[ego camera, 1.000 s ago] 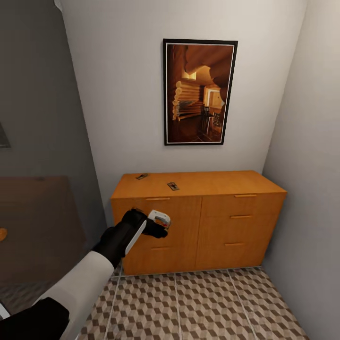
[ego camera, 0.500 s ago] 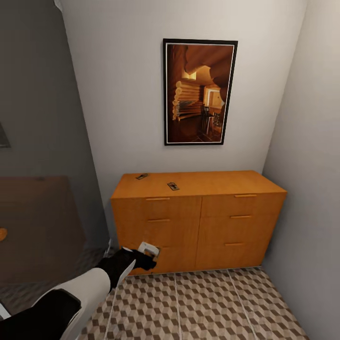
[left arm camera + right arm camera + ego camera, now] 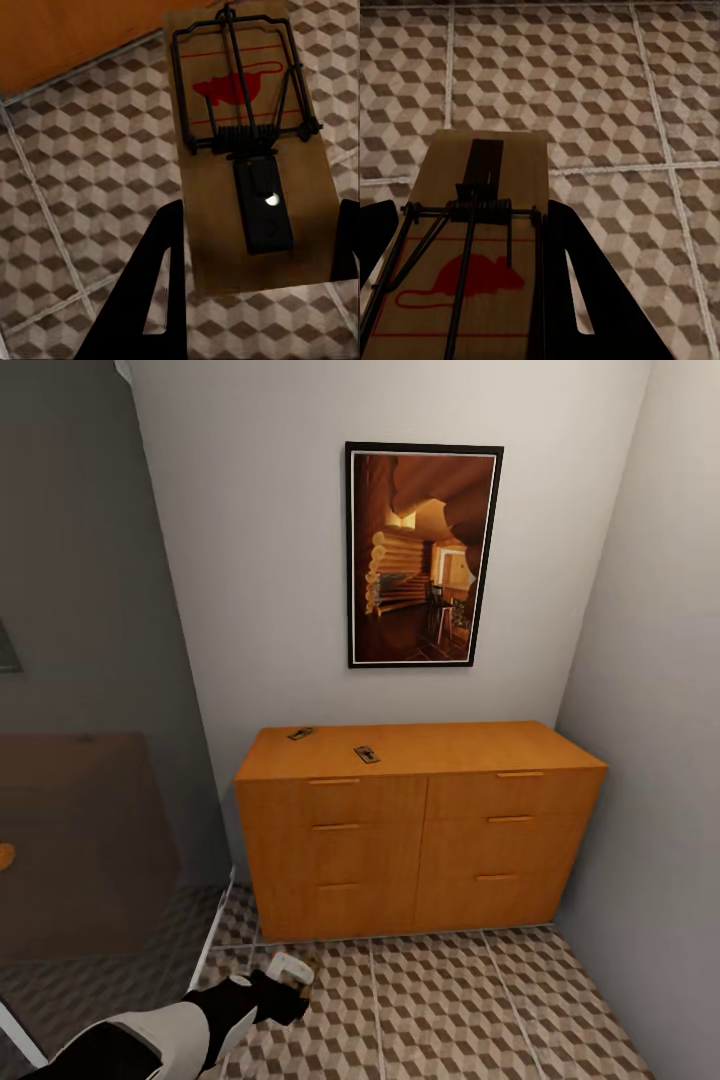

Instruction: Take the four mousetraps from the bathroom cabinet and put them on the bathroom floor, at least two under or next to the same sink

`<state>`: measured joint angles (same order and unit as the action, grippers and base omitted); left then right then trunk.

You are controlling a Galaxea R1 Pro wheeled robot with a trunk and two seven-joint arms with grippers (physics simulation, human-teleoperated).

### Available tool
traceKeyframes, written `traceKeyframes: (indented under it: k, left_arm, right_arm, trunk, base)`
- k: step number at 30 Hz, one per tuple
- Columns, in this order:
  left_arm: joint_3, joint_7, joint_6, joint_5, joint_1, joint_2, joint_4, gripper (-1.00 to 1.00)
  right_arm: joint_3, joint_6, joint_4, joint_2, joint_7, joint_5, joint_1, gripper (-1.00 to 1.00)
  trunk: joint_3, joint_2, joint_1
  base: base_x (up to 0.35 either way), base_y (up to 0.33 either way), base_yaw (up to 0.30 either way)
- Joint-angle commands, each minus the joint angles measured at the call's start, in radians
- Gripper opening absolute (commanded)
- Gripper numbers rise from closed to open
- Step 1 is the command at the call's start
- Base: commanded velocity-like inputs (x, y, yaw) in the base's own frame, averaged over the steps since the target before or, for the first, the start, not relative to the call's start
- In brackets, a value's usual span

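The left gripper sits low at about seven o'clock in the head view, close over the bathroom floor; its wrist camera shows its two dark fingers clamped on either side of a mousetrap, the board hanging above the tiles just out from the foot of the cabinet; the right gripper likewise grips a second trap by its long edges over the same patterned tiles; two more traps lie on the cabinet top, one at ten o'clock of the other. By my reading the job is near its middle: two traps in hand and not yet released, two untouched; no sink is in view, so the placing beside one looks undone.
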<state>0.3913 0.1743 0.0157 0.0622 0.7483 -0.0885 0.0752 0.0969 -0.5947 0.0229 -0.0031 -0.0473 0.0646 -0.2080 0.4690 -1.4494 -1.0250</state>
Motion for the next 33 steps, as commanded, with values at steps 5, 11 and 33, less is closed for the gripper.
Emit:
traceKeyframes:
  k: [5,11,33]
  left_arm:
    - [0.003,0.002,-0.015,0.007,-0.039,0.023,0.003,-1.0]
    - [0.002,0.002,-0.053,0.008,-0.072,0.082,0.003,-1.0]
    - [0.0,-0.218,-0.717,0.016,-0.272,0.163,0.005,-1.0]
  right_arm:
    - [0.009,-0.016,0.013,-0.001,-0.003,0.008,-0.001,-1.0]
    - [0.009,-0.022,0.07,-0.01,-0.005,0.006,-0.001,-1.0]
    - [0.008,0.147,0.399,-0.047,-0.01,0.006,-0.001,-1.0]
  trunk:
    - [0.001,-0.001,0.0]
    - [0.001,-0.001,0.0]
    - [0.001,-0.001,0.0]
  base:
    - [0.0,0.0,0.0]
    - [0.0,0.0,0.0]
    - [0.0,0.0,0.0]
